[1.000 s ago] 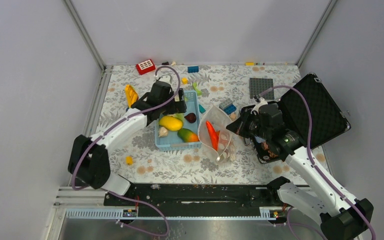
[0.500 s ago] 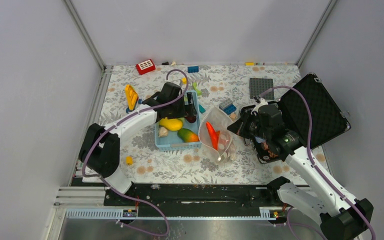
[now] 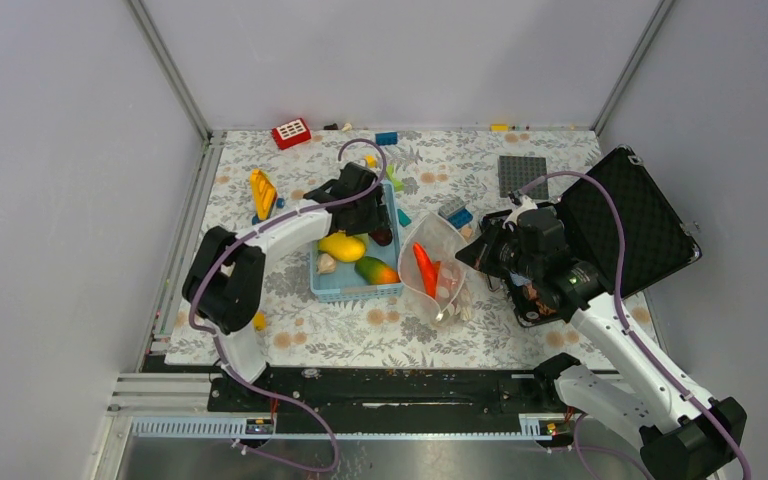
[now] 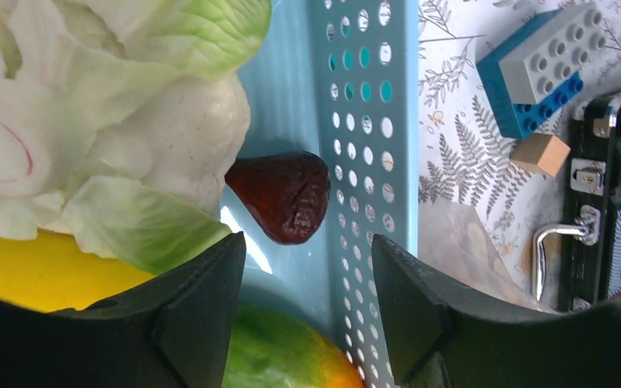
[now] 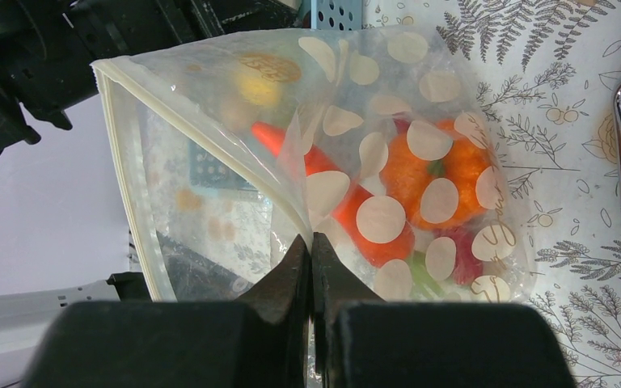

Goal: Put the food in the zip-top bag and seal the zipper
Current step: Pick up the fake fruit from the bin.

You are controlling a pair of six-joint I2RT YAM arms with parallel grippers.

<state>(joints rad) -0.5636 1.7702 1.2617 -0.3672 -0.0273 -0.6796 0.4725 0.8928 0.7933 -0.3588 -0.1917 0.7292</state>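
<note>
The left gripper (image 4: 307, 246) hangs with its jaws apart over the blue basket (image 4: 364, 121), where a dark red piece (image 4: 281, 196) lies just beyond its fingertips, beside the cauliflower (image 4: 129, 121). The right gripper (image 5: 312, 246) is pinched closed on the edge of the dotted bag (image 5: 210, 162). The bag's mouth is held open just right of the basket, with a carrot (image 5: 317, 162) and other orange pieces inside.

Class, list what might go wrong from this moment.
The left jaws aim at the dark piece lying close between cauliflower and basket wall; closing may catch either. The right jaws pinch only a thin fold of the bag; it may slip and the mouth collapse.
</note>
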